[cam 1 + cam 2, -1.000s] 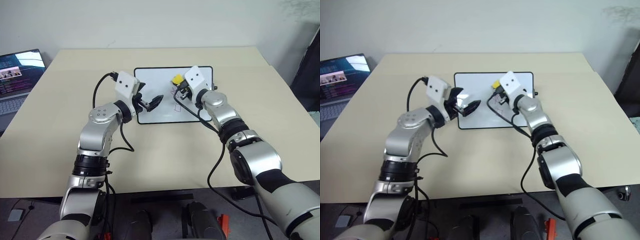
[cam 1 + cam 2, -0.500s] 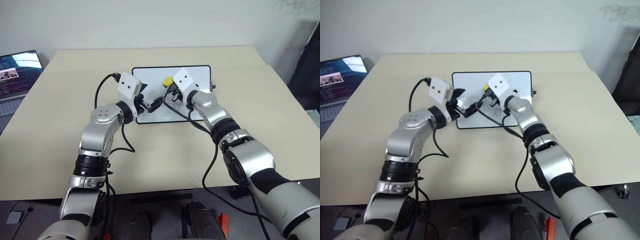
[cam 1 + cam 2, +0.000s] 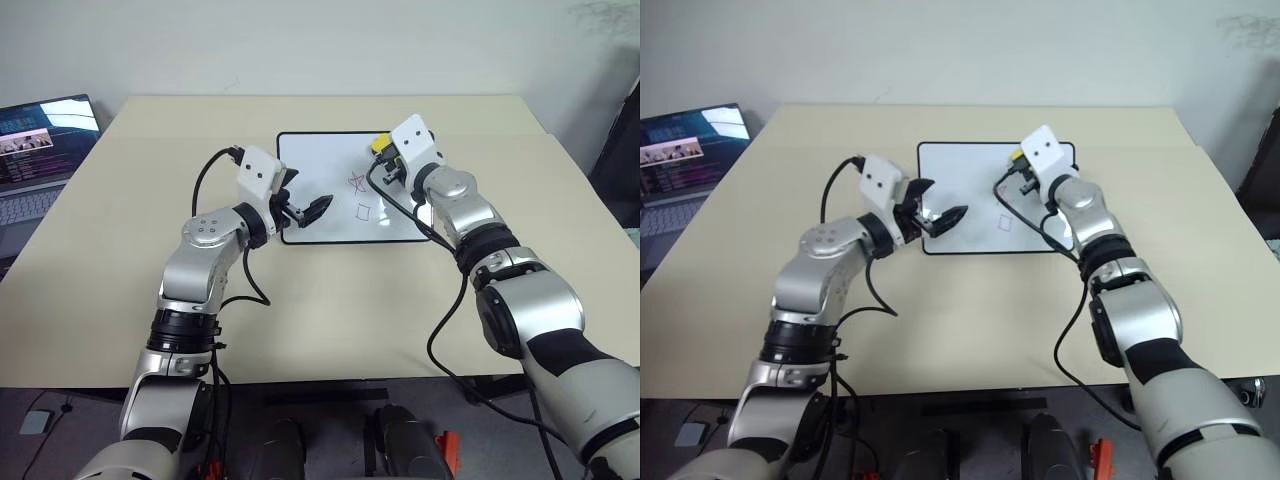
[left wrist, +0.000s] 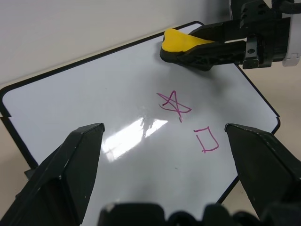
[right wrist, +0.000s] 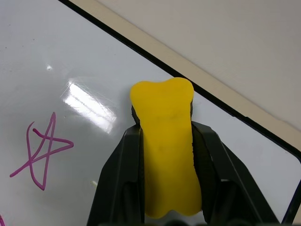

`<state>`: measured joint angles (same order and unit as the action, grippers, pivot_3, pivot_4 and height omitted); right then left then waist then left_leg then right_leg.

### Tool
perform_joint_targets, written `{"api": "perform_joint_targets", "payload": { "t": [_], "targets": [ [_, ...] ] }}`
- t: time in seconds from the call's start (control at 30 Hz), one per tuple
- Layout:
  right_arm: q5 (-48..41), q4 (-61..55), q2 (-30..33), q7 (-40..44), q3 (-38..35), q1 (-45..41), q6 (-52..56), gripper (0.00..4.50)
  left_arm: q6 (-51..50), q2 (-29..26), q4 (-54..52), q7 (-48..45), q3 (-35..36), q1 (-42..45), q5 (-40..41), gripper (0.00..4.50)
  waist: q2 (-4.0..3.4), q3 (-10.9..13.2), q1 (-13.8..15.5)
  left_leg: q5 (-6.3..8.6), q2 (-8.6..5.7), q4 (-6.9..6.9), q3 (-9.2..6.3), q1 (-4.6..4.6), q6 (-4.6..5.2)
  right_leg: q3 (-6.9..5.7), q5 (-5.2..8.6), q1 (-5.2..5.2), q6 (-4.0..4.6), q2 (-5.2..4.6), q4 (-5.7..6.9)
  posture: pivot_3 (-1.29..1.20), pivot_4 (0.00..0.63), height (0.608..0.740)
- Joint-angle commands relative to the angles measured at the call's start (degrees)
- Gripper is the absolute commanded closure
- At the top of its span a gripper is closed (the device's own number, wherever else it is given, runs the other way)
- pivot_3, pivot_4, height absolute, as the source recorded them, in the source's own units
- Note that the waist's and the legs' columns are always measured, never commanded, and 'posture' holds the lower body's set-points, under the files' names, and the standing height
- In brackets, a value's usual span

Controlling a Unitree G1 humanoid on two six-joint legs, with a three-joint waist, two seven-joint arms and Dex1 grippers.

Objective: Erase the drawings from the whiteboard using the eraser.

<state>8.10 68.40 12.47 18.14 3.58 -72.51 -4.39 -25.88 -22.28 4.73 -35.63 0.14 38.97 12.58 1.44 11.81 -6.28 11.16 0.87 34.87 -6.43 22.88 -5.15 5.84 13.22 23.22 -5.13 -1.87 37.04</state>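
Right wrist view: the eraser (image 5: 167, 146) is seen clamped between the two black fingers of the right gripper (image 5: 164, 188), its yellow body squeezed in at the waist and bulging at the free end, so a soft, light, foam-like block is judged; a hold at mid-length, as now taken, appears sound, though too hard a press on the board might buckle it. It is held over the far right corner of the whiteboard (image 5: 70, 56), close to the black frame, with the star scribble (image 5: 40, 150) well to one side of it; whether it touches the surface cannot be told. Left wrist view: two drawings are recorded, the star (image 4: 173, 104) and the small square (image 4: 206, 140), with no rounded shape to be seen on the white area beyond them, so that part is judged already wiped. The left gripper (image 3: 308, 211) is noted with fingers spread apart over the near left edge of the board, holding nothing. Left eye view: what the wrist cameras lack is supplied here, namely the board lying flat at the table (image 3: 120, 250) centre, both arms reaching over it, and a laptop (image 3: 40, 145) off at the left edge. The glossy board is judged stiff and liable to slide unless steadied.
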Motion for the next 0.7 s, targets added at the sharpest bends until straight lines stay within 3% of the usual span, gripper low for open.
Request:
{"api": "perform_joint_targets", "payload": {
  "t": [0.03, 0.17, 0.43, 0.7],
  "targets": [
    [-3.9, -3.3, -0.1, 5.1, -2.7, 0.6, -0.3, 3.46, 0.5, -0.2, -2.0, -0.8, -0.2, 1.4, 0.6, 0.00, 0.00, 0.0, 0.0, 0.00, 0.00, 0.00, 0.00, 0.00, 0.00, 0.00, -0.01, 0.00, 0.01, 0.00, 0.00, 0.00, 0.150, 0.740],
    [-8.8, -16.8, 1.7, 13.8, -4.0, 4.7, 2.4, 3.47, -1.1, -2.0, -4.3, -2.4, 0.4, 0.6, 1.5, 0.00, -0.03, 0.0, -0.1, 0.00, 0.00, -0.03, 0.00, 0.07, 0.00, -0.01, -0.01, 0.05, 0.01, 0.00, -0.03, 0.00, 0.150, 0.740],
    [-10.9, -43.5, 9.0, 19.1, -2.7, 17.7, 15.5, 3.48, -4.6, -8.7, -8.9, -7.4, 1.6, -2.8, 4.0, 0.00, -0.03, 0.0, 0.2, 0.02, 0.00, -0.19, -0.02, 0.14, 0.00, -0.09, -0.04, 0.15, 0.18, -0.05, -0.06, 0.00, 0.150, 0.740],
    [-12.0, -57.2, 15.1, 24.8, -1.7, 24.8, 24.1, 3.48, -6.1, -13.1, -10.4, -10.6, 1.9, -5.1, 5.6, 0.00, -0.03, 0.0, 0.2, 0.02, 0.01, -0.16, 0.00, 0.13, 0.00, -0.08, 0.12, 0.16, -0.01, -0.05, -0.06, 0.00, 0.150, 0.740]
  ]
}}
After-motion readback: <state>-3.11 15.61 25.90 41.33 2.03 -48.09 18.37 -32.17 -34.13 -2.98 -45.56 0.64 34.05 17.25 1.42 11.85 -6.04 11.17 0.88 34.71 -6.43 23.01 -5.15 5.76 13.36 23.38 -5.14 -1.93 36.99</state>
